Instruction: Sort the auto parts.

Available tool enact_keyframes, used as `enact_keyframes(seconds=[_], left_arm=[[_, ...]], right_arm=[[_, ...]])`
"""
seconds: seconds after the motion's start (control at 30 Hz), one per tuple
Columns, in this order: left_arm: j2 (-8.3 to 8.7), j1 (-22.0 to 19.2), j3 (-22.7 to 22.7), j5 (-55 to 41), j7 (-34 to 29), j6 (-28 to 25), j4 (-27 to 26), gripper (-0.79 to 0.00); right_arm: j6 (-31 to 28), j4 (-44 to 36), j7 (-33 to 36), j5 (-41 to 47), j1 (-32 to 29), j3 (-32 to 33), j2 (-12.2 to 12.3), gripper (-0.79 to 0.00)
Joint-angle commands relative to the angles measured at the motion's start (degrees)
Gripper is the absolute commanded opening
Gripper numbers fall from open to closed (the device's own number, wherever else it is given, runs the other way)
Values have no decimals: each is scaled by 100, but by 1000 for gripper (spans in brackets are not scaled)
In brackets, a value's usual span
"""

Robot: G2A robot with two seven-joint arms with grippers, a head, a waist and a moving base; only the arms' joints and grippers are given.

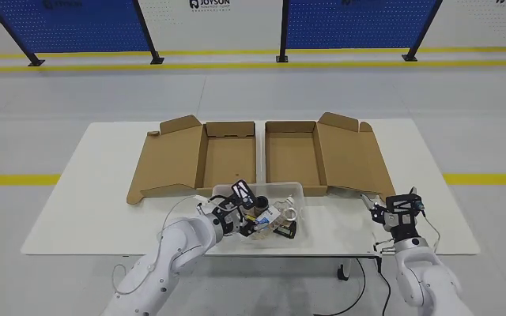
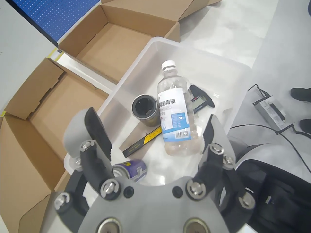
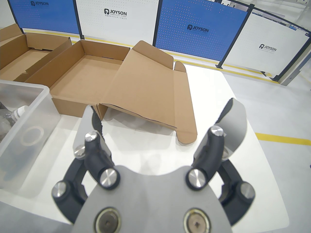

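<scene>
As L gripper (image 2: pixel 153 117) hovers, bin (image 2: pixel 155 40) holds bottle (image 2: pixel 173 107).

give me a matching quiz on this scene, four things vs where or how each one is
Things:
1 bottle
2 metal sleeve
3 right gripper
4 left cardboard box

Place or state:
a open, above the bare table
b lid folded out, behind the bin
c lying in the bin, white cap
d in the bin, hollow end showing

Pairs: 1-c, 2-d, 3-a, 4-b
</scene>
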Motion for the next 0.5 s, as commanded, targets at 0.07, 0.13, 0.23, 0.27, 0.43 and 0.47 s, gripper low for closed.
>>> enact_keyframes(seconds=[0.07, 0.13, 0.23, 0.27, 0.43, 0.47], left_arm=[[2, 8, -6, 3, 13, -8, 1, 0], [2, 8, -6, 3, 13, -8, 1, 0], [2, 8, -6, 3, 13, -8, 1, 0], [2, 8, -6, 3, 13, -8, 1, 0], [13, 65, -46, -2, -52, 28, -46, 0], [12, 50, -38, -50, -95, -9, -101, 0]], right_arm=[[0, 0, 0, 0, 0, 0, 0, 0], [0, 0, 0, 0, 0, 0, 0, 0], [0, 0, 0, 0, 0, 0, 0, 0], [0, 0, 0, 0, 0, 0, 0, 0], [0, 0, 0, 0, 0, 0, 0, 0], [0, 0, 0, 0, 0, 0, 0, 0]])
